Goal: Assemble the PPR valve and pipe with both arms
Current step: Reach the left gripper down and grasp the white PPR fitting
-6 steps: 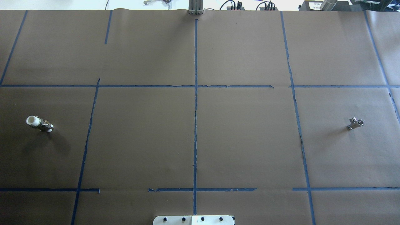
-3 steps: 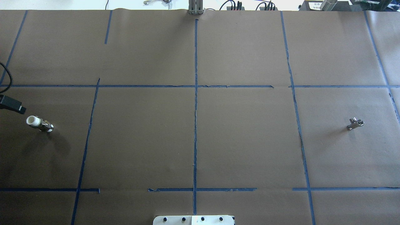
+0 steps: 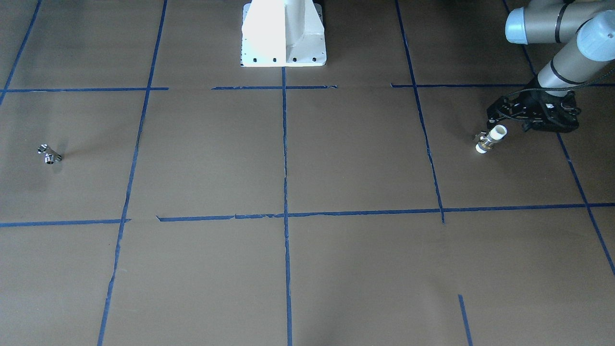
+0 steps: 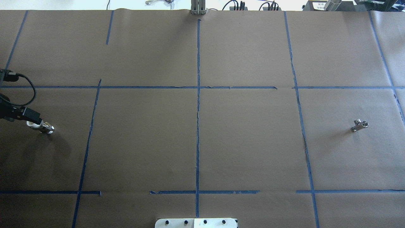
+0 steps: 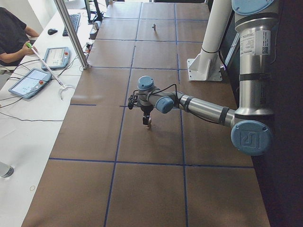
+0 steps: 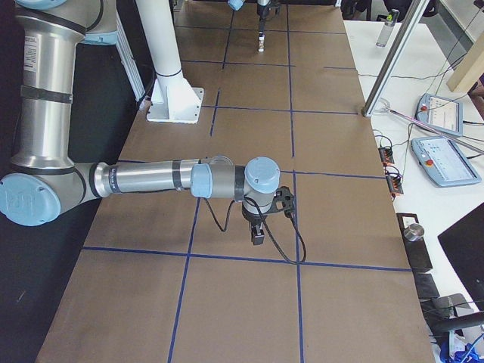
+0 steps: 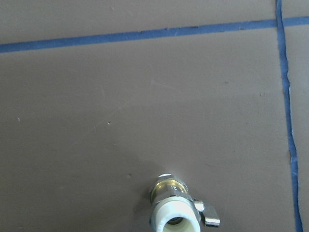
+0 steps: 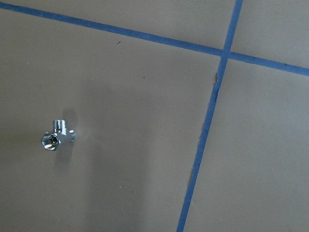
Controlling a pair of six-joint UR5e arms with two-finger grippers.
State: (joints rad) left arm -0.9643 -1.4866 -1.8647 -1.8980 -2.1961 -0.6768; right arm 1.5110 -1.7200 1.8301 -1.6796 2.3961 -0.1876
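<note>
Over at the far left of the overhead view, the short white plastic PPR valve (image 4: 42,127) with its brass middle band stands upright on the brown paper-covered table (image 4: 142,142). The left gripper (image 4: 30,116) hangs right over its white end. Fingers spread or pinched? Spread, though the wrist view shows only the valve at its bottom edge, no fingertips. Way across at the far right, the tiny shiny chrome T-shaped pipe fitting (image 4: 359,125) sits alone, well apart. The right gripper (image 6: 258,233) shows only in the side view, above the table, so its fingers can't be read. Both pieces look light and rigid. The valve seems likely to tip, so squeezing across the white barrel, clear of the side stub, looks safest. The chrome should be slippery, so pinch its crossbar and leave the hollow end free.
</note>
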